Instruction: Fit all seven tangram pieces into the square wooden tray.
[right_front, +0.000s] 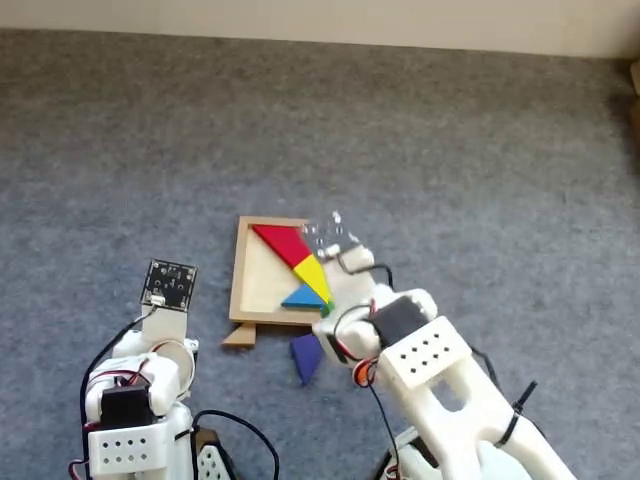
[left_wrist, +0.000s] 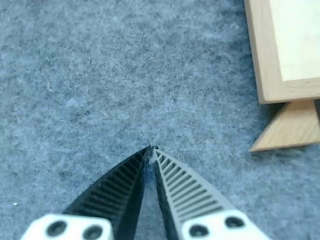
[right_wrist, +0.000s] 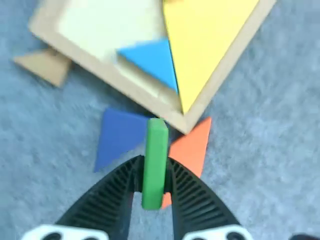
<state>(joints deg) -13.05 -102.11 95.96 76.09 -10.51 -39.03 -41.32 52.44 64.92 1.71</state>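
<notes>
The square wooden tray lies on the grey desk. Inside it sit a red piece, a yellow piece and a light blue piece, touching one another.

Just outside one tray corner, my right tool is clamped on a green piece standing on edge, above an orange piece and a dark blue piece.

A tan triangle touches another tray corner. My left tool is near that corner, closed and empty.
</notes>
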